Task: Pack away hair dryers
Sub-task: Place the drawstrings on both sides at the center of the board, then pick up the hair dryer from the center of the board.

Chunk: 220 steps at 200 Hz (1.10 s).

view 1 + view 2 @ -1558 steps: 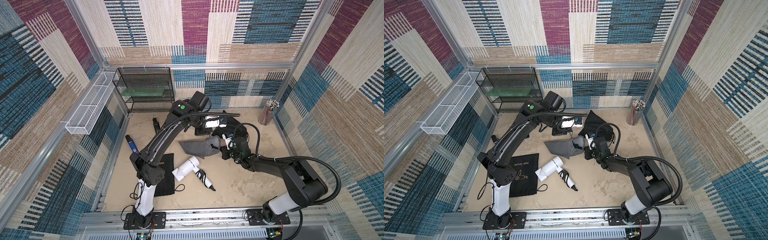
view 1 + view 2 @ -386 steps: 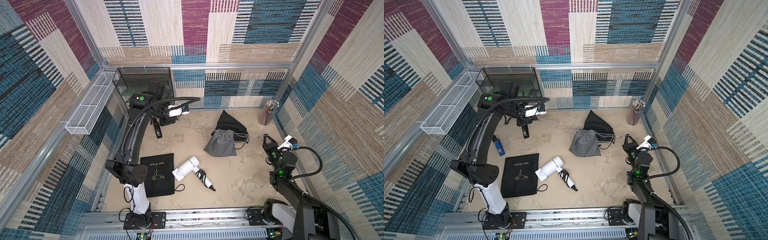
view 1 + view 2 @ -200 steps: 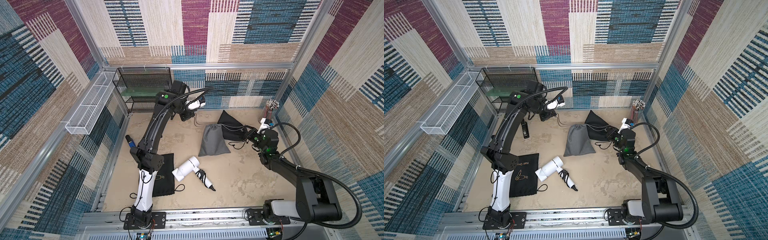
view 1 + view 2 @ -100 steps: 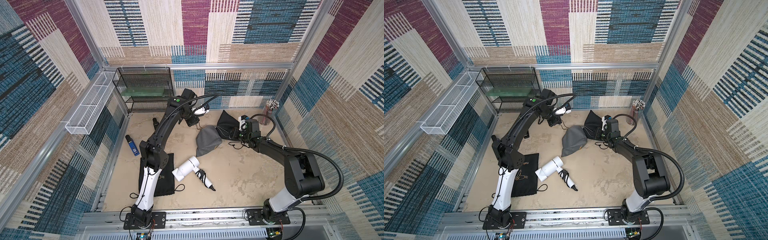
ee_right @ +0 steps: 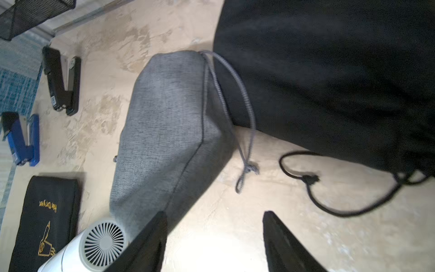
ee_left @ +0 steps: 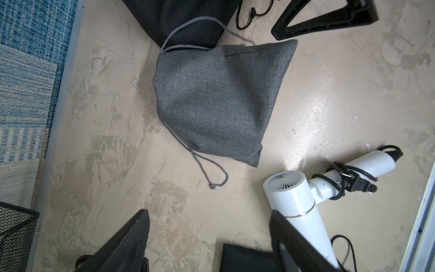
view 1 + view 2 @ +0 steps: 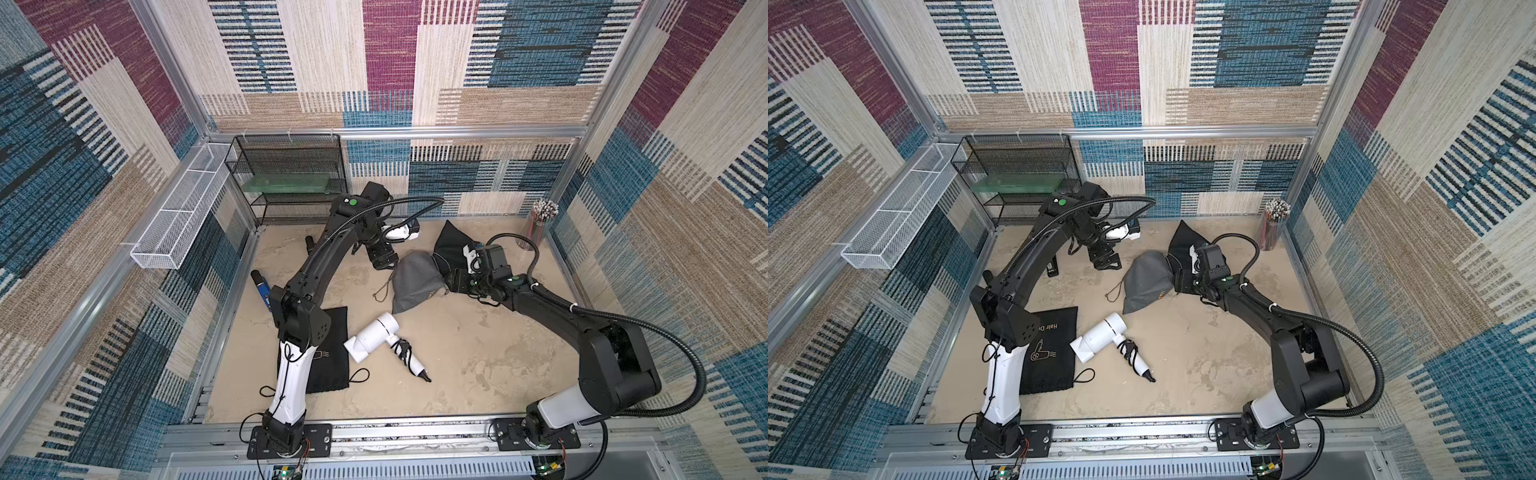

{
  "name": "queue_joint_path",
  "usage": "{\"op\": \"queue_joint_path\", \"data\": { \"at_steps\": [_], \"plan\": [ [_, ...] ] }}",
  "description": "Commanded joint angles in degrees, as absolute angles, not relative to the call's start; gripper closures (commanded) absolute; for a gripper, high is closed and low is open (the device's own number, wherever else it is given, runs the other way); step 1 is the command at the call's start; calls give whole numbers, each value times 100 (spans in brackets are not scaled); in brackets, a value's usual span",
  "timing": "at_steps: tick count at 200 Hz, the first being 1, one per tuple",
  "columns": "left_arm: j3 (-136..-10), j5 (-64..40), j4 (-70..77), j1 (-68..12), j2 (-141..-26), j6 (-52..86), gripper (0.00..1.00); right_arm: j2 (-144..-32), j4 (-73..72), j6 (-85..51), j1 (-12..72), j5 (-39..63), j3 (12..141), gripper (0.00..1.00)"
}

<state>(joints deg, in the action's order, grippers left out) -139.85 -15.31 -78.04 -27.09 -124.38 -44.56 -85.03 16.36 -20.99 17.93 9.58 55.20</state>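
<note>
- White hair dryer [image 7: 371, 337] lies loose on the tabletop, on the robot-base side of the bulging grey drawstring pouch [image 7: 413, 282] and apart from it
- Its fat barrel runs grille-end toward that pouch; the cord-wrapped handle angles away
- Left gripper [image 7: 384, 266] hovers at one side of the pouch and right gripper [image 7: 451, 286] at the opposite side, both spread wide and empty; left looks slightly nearer the dryer
- Smooth hard plastic against woven cloth; a flat black pouch [image 7: 1054, 365] lies beyond the dryer

Lab robot cell, I'd say: aluminium frame [image 7: 457, 132], patchwork fabric walls [image 7: 386, 50] round a beige desk [image 7: 478, 374], left arm [image 7: 291, 374] and right arm [image 7: 552, 309] bolted to front rail [image 7: 415, 432].
</note>
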Motion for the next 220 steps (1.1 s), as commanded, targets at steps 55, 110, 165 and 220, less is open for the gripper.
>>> {"op": "queue_joint_path", "data": {
  "at_steps": [55,110,165,220],
  "plan": [
    [-14121,-2193,-7917,-2135,-11815,-2059,14,-6893,2091,-2115,2225,1097,5129,24],
    [-12071,-2698,-7903,-1547,-10735,-2327,14,-6802,2325,-2532,4057,924,4869,23],
    [-11586,-3091,-7903,-1283,-10573,-2494,4,-7837,2890,-2880,5466,740,5124,21],
    [-11748,-2915,-7909,-1294,-10587,-2783,3,-8987,3449,-2629,5641,608,5646,20]
  ]
}}
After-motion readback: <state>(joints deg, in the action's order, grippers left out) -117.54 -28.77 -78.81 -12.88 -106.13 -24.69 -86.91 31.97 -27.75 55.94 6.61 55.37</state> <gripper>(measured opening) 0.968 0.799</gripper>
